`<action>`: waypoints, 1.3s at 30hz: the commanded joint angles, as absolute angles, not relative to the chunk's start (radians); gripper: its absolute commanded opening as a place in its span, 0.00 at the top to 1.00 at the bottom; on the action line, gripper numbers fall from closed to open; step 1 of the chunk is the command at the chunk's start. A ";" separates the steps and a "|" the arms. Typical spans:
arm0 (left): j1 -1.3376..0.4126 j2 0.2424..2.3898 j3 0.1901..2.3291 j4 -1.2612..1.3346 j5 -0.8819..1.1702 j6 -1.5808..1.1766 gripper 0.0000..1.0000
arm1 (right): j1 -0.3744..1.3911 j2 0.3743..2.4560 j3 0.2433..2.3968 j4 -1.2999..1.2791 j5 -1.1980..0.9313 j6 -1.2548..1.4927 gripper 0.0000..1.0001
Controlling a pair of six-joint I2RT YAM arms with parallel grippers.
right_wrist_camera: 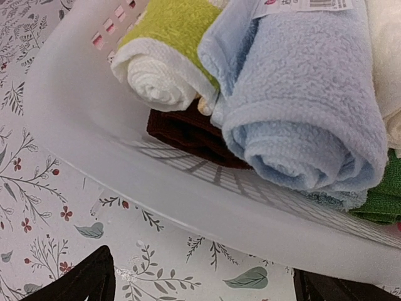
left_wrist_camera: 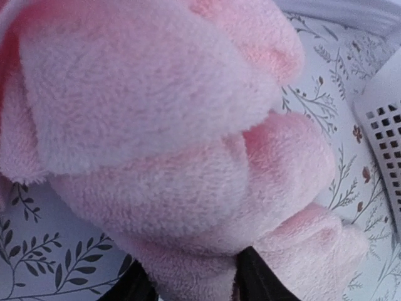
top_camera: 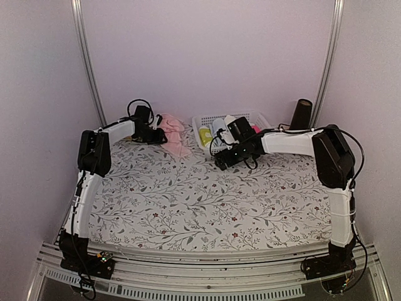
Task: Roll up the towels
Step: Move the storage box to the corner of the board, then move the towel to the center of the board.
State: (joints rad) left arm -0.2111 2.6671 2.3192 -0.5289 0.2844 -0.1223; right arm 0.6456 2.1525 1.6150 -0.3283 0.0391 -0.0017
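**Floral counter: left claw on the pink towel, right claw open at the basket**

Pale lilac walls close in a counter (top_camera: 188,200) covered with a grey leaf-and-flower print. At its far left, the left claw (left_wrist_camera: 194,285) is closing on a fold of the pink towel (left_wrist_camera: 156,125). The two dark fingers (left_wrist_camera: 128,290) flank the cloth and touch it on both sides. The rest of the towel bunches up loosely ahead of the claw, unrolled, and fills most of the wrist view.

The right claw (right_wrist_camera: 200,285) stands wide open and holds nothing, hovering over bare counter. Just ahead of it is the near wall of a white plastic basket (right_wrist_camera: 75,106). Inside, ahead and to the claw's left, lies a yellow-green towel roll (right_wrist_camera: 166,37). A dark brown cloth (right_wrist_camera: 182,132) sits beneath it. Straight ahead lies a light blue towel roll (right_wrist_camera: 307,100), with a green cloth (right_wrist_camera: 376,200) under its right end. The cream towel (right_wrist_camera: 387,56) shows at the far right, touching the blue roll. It is rolled too.

Well to the right of the basket, a dark cylinder (top_camera: 302,113) stands upright by the wall.
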 commanded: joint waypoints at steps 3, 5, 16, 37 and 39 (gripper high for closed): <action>-0.215 2.631 2.289 -0.517 0.333 -0.138 1.00 | 0.649 1.986 1.527 -0.262 -0.002 0.005 0.01; -0.215 2.582 2.248 -0.511 0.348 -0.140 1.00 | 0.649 1.940 1.483 -0.238 -0.056 0.024 0.01; -0.225 2.145 1.793 -0.488 0.554 0.003 1.00 | 0.676 1.817 1.312 -0.170 -0.139 -0.029 0.01; -0.607 1.916 1.389 -0.992 0.896 0.761 0.80 | 0.844 1.465 0.927 0.046 -0.145 -0.218 0.01; -0.608 1.925 1.387 -1.003 0.891 0.779 0.63 | 0.846 1.433 0.903 0.057 -0.157 -0.216 0.01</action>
State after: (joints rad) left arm -0.6064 1.8992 1.4029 -0.9207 0.8551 0.6685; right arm 0.8433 1.5108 0.9394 0.0105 -0.1410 -0.2161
